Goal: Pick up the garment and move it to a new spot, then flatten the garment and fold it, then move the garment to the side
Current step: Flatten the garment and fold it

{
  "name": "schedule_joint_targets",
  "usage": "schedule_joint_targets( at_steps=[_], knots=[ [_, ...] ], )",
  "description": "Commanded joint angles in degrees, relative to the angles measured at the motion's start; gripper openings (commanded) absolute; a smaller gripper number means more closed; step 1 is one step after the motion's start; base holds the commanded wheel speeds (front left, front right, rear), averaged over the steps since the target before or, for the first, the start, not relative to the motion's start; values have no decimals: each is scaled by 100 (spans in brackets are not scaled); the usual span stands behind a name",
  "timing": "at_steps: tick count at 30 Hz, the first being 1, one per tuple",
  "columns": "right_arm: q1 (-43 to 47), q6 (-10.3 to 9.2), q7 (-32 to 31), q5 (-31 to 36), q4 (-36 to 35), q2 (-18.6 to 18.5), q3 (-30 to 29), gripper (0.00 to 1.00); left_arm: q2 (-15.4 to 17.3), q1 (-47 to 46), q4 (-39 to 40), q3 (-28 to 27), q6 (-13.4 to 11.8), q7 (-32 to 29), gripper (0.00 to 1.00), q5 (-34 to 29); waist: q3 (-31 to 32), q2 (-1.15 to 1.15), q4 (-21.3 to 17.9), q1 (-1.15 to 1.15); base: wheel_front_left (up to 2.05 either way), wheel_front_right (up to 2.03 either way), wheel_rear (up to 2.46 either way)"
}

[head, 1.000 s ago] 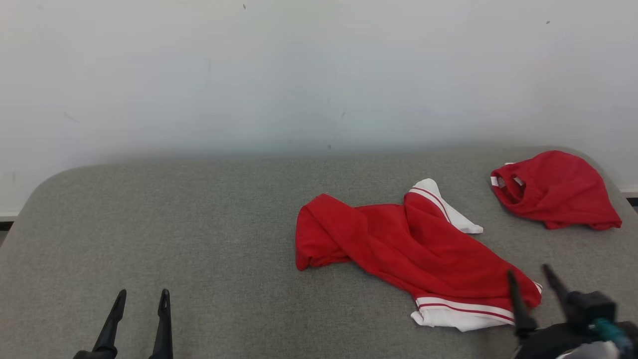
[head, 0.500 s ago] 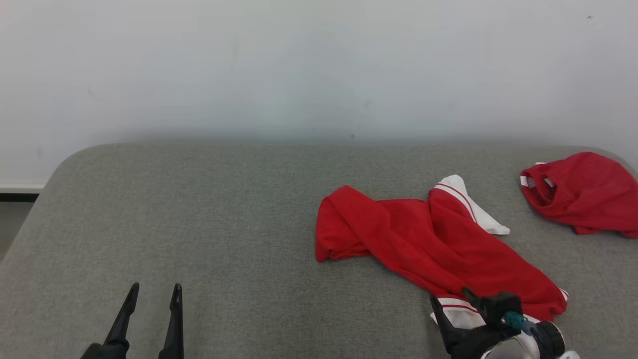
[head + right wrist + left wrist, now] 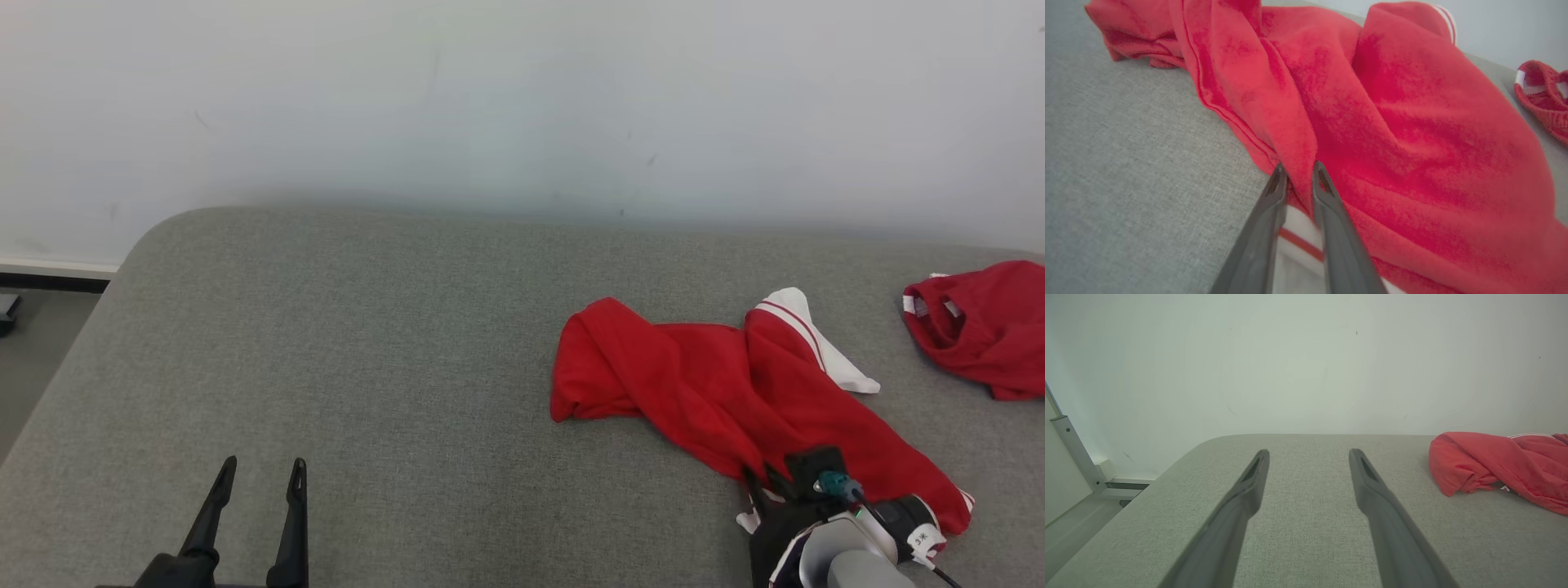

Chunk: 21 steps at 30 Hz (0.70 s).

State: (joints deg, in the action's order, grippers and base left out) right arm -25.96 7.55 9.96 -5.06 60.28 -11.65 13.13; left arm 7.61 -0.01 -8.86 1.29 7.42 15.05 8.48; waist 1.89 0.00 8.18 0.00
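Our crumpled red garment with white striped trim (image 3: 735, 392) lies on the right half of the grey fabric-covered worktop (image 3: 367, 343), its lower hem reaching toward the front edge. Our right gripper (image 3: 1298, 171) sits at that hem, its two fingers drawn close together and pinching a raised fold of the red cloth. Our left gripper (image 3: 261, 474) hovers over bare worktop near the front-left corner, fingers spread wide and holding nothing. A second small red garment (image 3: 980, 327) lies apart at the right edge.
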Motion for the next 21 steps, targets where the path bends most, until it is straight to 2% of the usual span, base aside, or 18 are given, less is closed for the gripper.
schedule_joint_targets(
  at_steps=[1, 9, 15, 16, 17, 21],
  knots=[
    [-194, -13, 138, 38, 30, -15, 22, 0, -6, -52, -14, 11, 4, 17, 100, -13, -33, 0, 48, 0, 0, 0, 0],
    [-850, -13, 480, 229, -35, -32, 180, 0, -21, -151, -59, 153, 4, 17, 100, -1, -92, 0, 243, 0, 0, 0, 0],
    [-1331, -13, 483, 381, 490, -44, 291, 0, -18, -211, -121, 282, 4, 17, 100, 42, -159, 0, 384, 0, 0, 0, 0],
    [-1390, -13, 483, 411, 594, -53, 267, 24, -20, -221, -136, 295, 4, 17, 100, 47, -162, 0, 396, 0, 0, 0, 0],
    [-1433, -13, 488, 406, 669, -30, 246, 100, -22, -223, -150, 308, 4, 17, 100, 47, -159, 0, 405, 0, 0, 0, 0],
    [-1345, -13, 520, 149, 649, 71, 48, 100, -1, -164, -171, 288, 4, 17, 100, 54, -67, 0, 337, 0, 0, 0, 0]
  ],
)
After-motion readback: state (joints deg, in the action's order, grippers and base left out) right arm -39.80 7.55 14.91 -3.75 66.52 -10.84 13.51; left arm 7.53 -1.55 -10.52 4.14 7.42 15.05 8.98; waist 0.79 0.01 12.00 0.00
